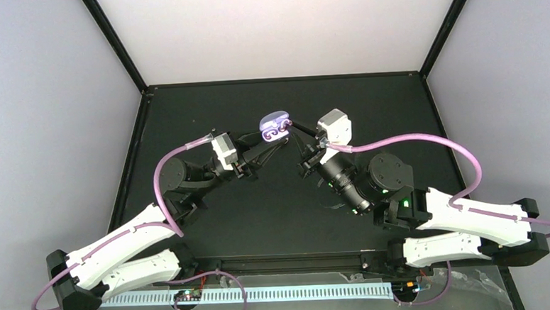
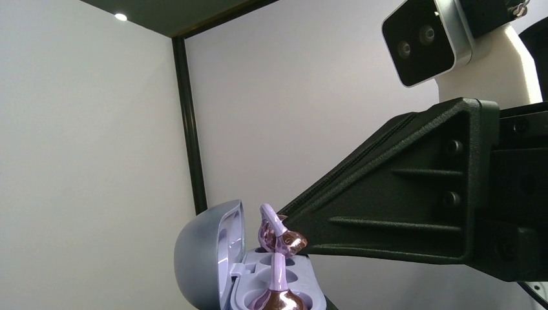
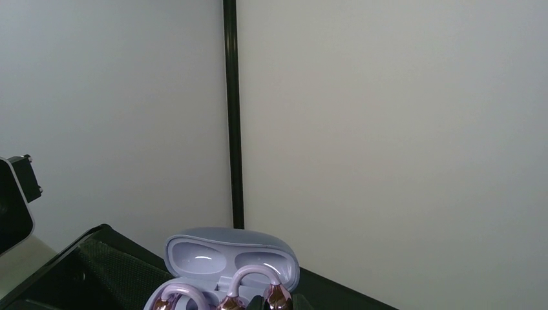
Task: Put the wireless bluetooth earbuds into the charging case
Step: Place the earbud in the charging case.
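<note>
The charging case (image 1: 272, 119), lilac with its lid open, is held up above the table by my left gripper (image 1: 270, 137), which is shut on its base. One purple earbud (image 2: 280, 298) sits in a cradle of the case (image 2: 208, 258). A second purple earbud (image 2: 279, 234) hangs tilted just over the other cradle, pinched by my right gripper (image 1: 290, 126). In the right wrist view the fingertips of that gripper (image 3: 279, 302) close on the bud's shiny end, and its loop (image 3: 257, 271) arches in front of the lid (image 3: 232, 248). My left fingers are hidden in the left wrist view.
The black table (image 1: 260, 198) lies below both arms, framed by black posts (image 3: 232, 110) and plain white walls. The right gripper's black finger (image 2: 388, 200) and its wrist camera (image 2: 426, 39) fill the right side of the left wrist view.
</note>
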### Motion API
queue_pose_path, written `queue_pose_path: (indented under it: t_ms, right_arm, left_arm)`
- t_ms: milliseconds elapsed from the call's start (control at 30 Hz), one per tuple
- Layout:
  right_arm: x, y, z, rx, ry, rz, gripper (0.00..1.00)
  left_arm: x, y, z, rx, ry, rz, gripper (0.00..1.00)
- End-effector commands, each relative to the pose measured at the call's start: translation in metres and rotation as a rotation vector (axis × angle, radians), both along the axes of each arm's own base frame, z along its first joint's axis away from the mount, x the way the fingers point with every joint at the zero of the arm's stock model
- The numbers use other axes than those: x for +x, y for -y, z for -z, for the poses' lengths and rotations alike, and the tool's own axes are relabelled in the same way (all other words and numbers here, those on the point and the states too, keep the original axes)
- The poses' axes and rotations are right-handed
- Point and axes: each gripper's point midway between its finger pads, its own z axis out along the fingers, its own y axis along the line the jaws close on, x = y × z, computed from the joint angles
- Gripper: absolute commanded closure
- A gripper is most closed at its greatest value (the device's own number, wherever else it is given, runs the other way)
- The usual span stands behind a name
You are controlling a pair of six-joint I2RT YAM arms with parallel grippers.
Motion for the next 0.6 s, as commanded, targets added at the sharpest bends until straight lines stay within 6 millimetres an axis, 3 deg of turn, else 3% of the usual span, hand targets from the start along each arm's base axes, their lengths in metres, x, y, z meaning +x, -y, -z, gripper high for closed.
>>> queue_pose_path:
  t_ms: [0, 167, 367, 567]
  right_arm:
    - [0.0006, 0.0014, -0.009, 0.039, -0.022, 0.005, 0.91]
    - [0.0021, 0.0003, -0.0071, 0.028, -0.033, 0.015, 0.9]
    - [0.0024, -0.001, -0.0038, 0.013, -0.045, 0.012, 0.79]
    - [0.0019, 0.0006, -0.0046, 0.015, -0.048, 0.008, 0.77]
  left_arm:
    - [-0.0077, -0.0065, -0.0196, -0.059, 0.044, 0.003, 0.98]
    - [-0.0097, -0.0083, -0.021, -0.065, 0.046, 0.004, 0.98]
    - [-0.0105, -0.0097, -0.0211, -0.071, 0.041, 0.005, 0.98]
    - [-0.0106, -0.0098, -0.0214, -0.073, 0.038, 0.005, 0.98]
